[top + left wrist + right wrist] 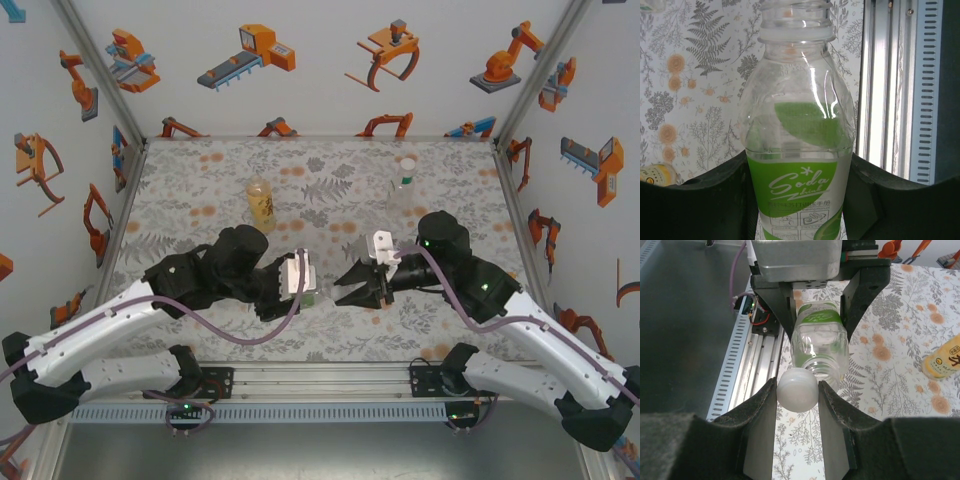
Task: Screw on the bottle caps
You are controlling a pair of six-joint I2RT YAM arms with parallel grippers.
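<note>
Left fingers [690, 200] round bottle [797, 120] ("Soda" label [797, 192])

Bright even light; glare on bottle [815, 95]; fingers [760, 440] seemingly soft

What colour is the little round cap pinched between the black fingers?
The small round plastic cap is plain white; the right wrist view shows it best.

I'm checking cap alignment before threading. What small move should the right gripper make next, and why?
Probably nudge the right gripper sideways until its cap faces the bottle mouth squarely: the cap sits beside the open neck, off its axis, and the left gripper grips the bottle.
</note>
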